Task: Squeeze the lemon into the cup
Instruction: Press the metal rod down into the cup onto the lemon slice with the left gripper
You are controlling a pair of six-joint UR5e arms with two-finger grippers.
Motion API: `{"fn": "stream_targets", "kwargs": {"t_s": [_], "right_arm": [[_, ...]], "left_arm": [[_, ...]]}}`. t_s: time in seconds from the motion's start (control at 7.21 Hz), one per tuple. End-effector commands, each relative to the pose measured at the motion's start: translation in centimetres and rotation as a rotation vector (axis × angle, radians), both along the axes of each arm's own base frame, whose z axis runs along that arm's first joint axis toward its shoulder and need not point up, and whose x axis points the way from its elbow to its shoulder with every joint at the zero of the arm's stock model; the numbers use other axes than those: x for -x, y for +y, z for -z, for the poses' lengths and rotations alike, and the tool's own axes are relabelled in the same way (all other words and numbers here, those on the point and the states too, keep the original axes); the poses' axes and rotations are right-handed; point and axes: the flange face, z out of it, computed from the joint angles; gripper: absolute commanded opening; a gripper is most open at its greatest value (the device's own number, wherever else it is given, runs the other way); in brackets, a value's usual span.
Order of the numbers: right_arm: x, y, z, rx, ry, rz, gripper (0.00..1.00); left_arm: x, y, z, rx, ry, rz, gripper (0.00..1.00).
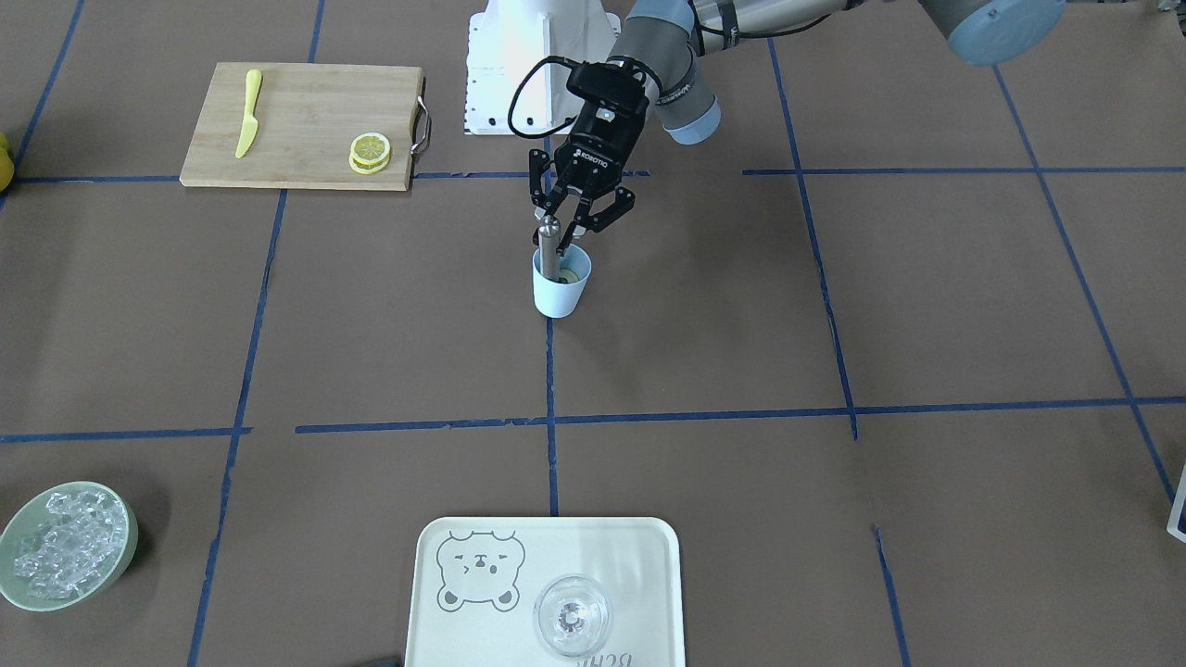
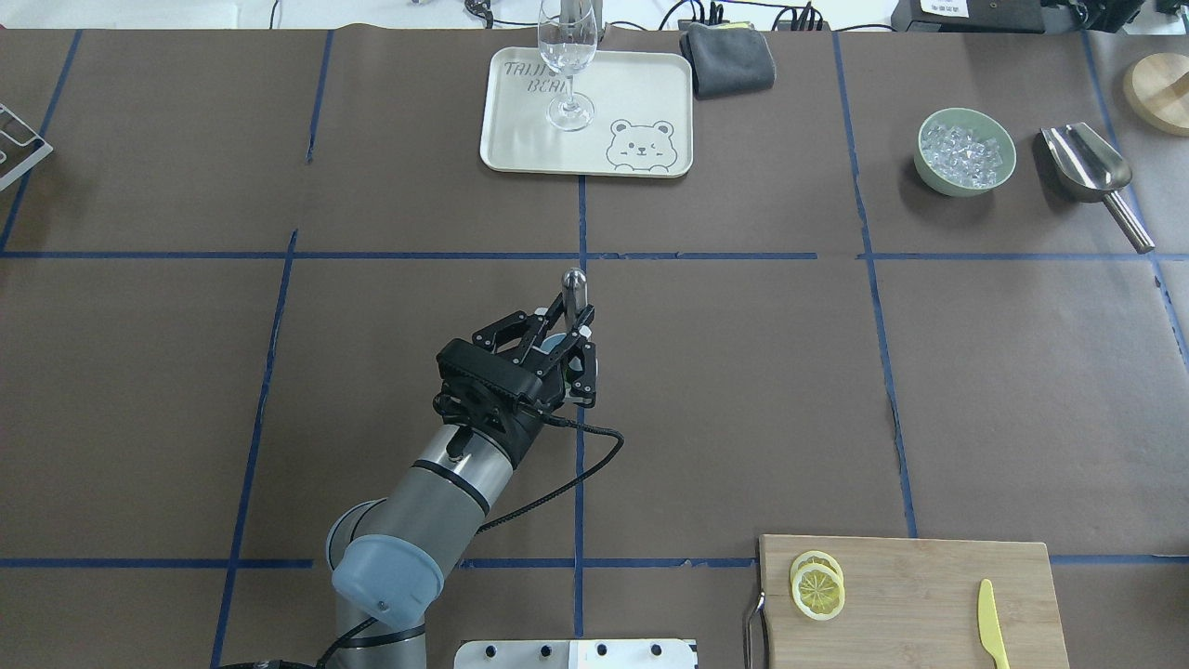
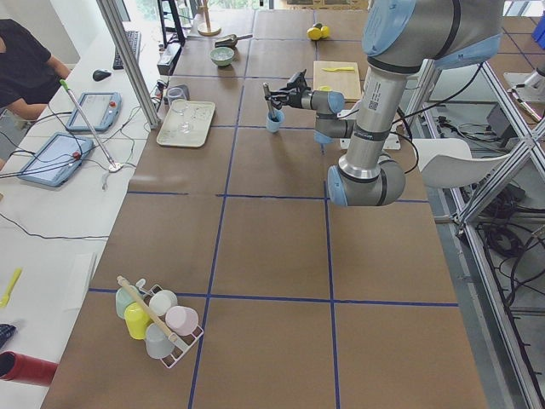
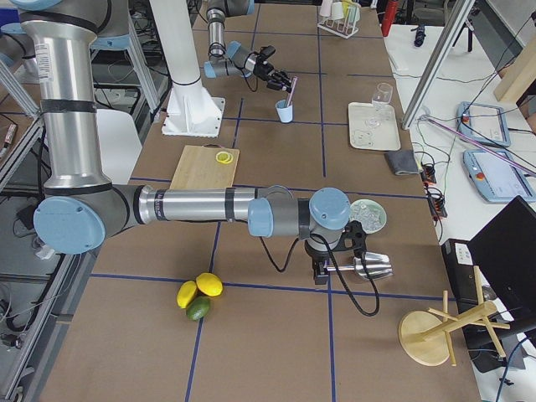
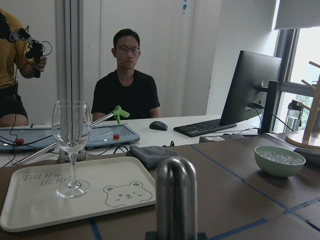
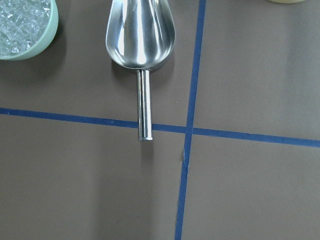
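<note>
The light-blue cup (image 1: 560,287) stands near the middle of the table, also seen in the exterior right view (image 4: 285,110). A yellowish lemon slice (image 1: 574,275) lies inside it. A metal muddler (image 1: 550,248) stands in the cup, tilted, with my left gripper (image 1: 562,232) shut on its shaft near the top. From overhead that gripper (image 2: 568,327) hides most of the cup. The muddler's rounded top (image 5: 176,192) fills the bottom of the left wrist view. My right gripper (image 4: 333,261) hovers over a steel scoop (image 6: 140,36); it is open.
A cutting board (image 2: 906,595) holds two stacked lemon slices (image 2: 817,585) and a yellow knife (image 2: 990,621). A bear tray (image 2: 632,93) carries a wine glass (image 2: 567,65). A green bowl of ice (image 2: 964,151), a grey cloth (image 2: 727,58) and people at the far desk.
</note>
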Motion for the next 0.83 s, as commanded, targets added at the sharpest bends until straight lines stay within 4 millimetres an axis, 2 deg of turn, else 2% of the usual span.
{"fn": "stream_targets", "kwargs": {"t_s": [0.0, 0.28, 0.56, 0.69], "right_arm": [[-0.1, 0.0, 0.1, -0.001, 0.000, -0.002, 1.00], [-0.4, 0.0, 0.1, -0.004, 0.000, -0.007, 1.00], [-0.7, 0.0, 0.3, -0.006, 0.000, -0.013, 1.00], [-0.8, -0.1, 0.5, -0.009, 0.000, -0.016, 1.00]], "left_arm": [[0.0, 0.1, 0.2, -0.001, 0.003, -0.002, 0.00], [0.6, 0.1, 0.9, -0.006, 0.019, -0.001, 0.00], [2.4, 0.5, 3.1, -0.044, 0.033, 0.000, 0.00], [3.9, 0.6, 4.6, -0.062, 0.058, 0.006, 0.00]]}}
